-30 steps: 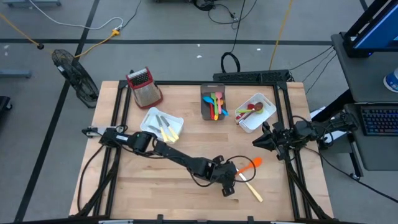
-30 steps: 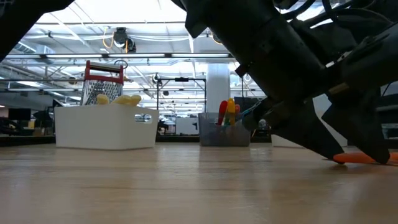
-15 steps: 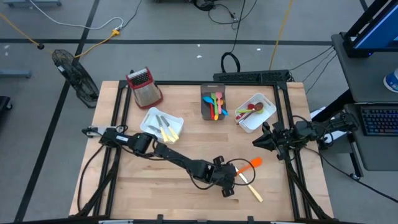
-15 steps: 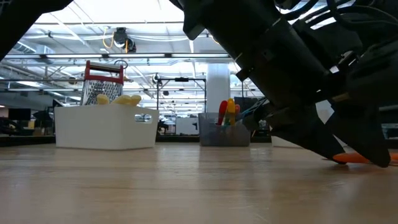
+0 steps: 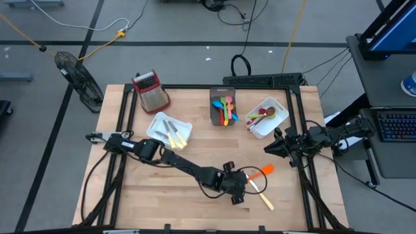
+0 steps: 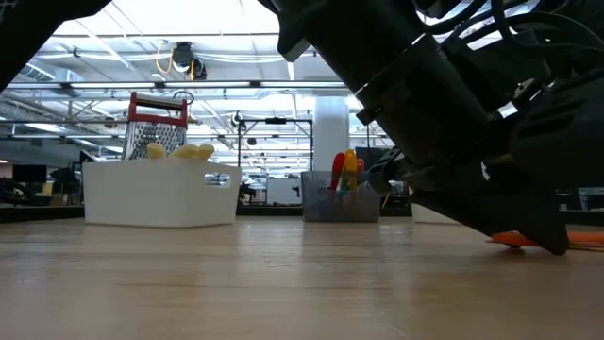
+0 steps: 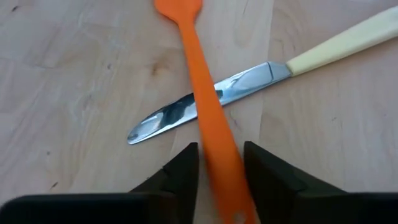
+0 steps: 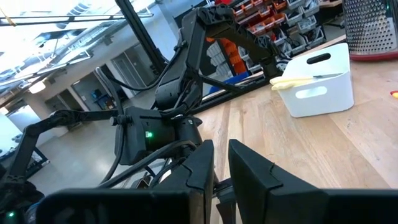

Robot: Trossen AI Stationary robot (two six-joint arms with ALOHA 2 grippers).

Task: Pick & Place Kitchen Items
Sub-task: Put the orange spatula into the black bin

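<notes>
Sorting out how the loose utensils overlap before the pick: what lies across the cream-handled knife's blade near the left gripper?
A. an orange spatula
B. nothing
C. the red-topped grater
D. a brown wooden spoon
A: in the left wrist view the orange spatula crosses over the blade of the cream-handled knife, its handle running between the left gripper fingers.

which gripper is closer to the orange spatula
Left. The left gripper is right at the orange spatula, its fingers either side of the handle. The right gripper waits apart from it, near the table's right edge.
</notes>
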